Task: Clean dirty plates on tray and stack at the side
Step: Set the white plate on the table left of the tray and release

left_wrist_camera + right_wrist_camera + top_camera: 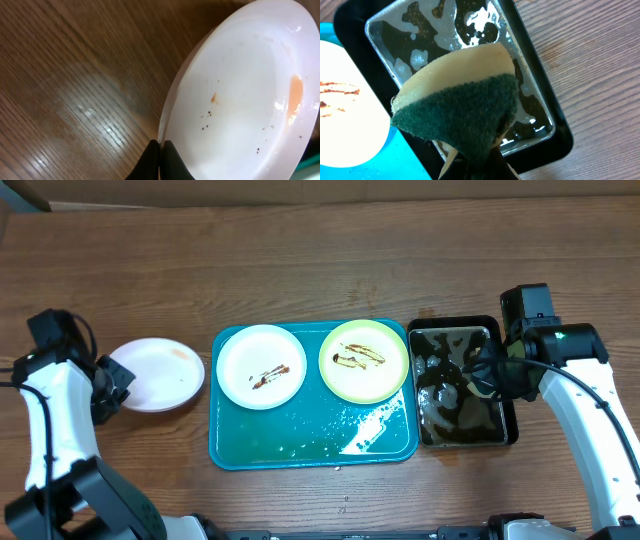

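Observation:
The teal tray [300,445] holds a white plate [260,367] and a pale yellow-green plate [364,360], both with brown smears. A third white plate [157,375] is held above the table left of the tray, with a faint orange streak and dark specks in the left wrist view [245,100]. My left gripper [116,383] is shut on this plate's left rim [161,149]. My right gripper [478,375] is shut on a yellow sponge with a green scouring face [460,105], held over the black pan. Its fingers [485,167] are mostly hidden under the sponge.
The black pan of water [505,430] stands right of the tray; it also shows in the right wrist view [560,145]. Water droplets lie on the tray's front right part [375,425]. Bare wooden table surrounds everything.

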`<state>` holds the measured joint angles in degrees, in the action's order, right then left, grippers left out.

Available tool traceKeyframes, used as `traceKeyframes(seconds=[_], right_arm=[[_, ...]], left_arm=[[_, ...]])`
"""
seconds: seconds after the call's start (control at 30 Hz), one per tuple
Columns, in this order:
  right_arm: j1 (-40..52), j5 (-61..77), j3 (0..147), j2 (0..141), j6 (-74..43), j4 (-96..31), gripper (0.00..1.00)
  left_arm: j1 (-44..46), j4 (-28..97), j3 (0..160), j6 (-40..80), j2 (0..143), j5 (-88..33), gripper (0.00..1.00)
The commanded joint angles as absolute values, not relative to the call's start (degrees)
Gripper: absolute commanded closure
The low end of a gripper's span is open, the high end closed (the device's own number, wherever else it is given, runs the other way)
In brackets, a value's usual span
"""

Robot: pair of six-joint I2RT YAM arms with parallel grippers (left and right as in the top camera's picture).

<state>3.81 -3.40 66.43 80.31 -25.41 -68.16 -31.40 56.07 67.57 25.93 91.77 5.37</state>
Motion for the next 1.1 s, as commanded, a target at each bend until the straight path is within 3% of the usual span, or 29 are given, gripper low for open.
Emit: traceKeyframes(seconds=[0.0, 0.17, 0.27, 0.63, 0.7, 0.8, 0.9, 1.07], right_arm=[[3.7, -3.8, 67.5, 80.5, -25.0, -68.1, 0.96], [3.7, -3.8, 67.5, 80.5, -25.0, -68.3, 0.96], [3.7, -3.8, 67.5, 80.5, -25.0, -68.4, 0.96], [3.7, -2.2, 67.5, 80.5, -20.8, -65.4, 0.94], [3.7, -0.6, 67.5, 80.5, -17.4, -63.4, 0.87], [3.7, 0.1, 67.5, 80.6, -14.5, -60.5, 0.86], [3.7, 0.1, 67.5, 81.6, -14.4, -58.8, 0.86], [3.7, 0.1, 66.7, 86.1, -13.4, -58.1, 0.86]], left_arm=[[-33.3, 55.9, 68.9, 25.3, 93.4, 3.9, 0.96], [-34.2, 55.8, 69.2, 24.6, 93.6, 1.3, 0.94], [-34.1, 56.6, 70.8, 20.8, 93.5, -4.4, 0.75], [-24.3, 60.0, 75.2, 7.7, 88.4, -19.7, 0.47], [-20.8, 60.7, 75.2, 5.9, 88.3, -19.7, 0.38], [-15.3, 61.1, 75.0, 3.6, 88.8, -19.5, 0.22], [-10.4, 60.7, 75.0, 2.7, 89.3, -17.6, 0.17], [-4.8, 59.9, 74.9, 2.7, 90.4, -12.2, 0.16]])
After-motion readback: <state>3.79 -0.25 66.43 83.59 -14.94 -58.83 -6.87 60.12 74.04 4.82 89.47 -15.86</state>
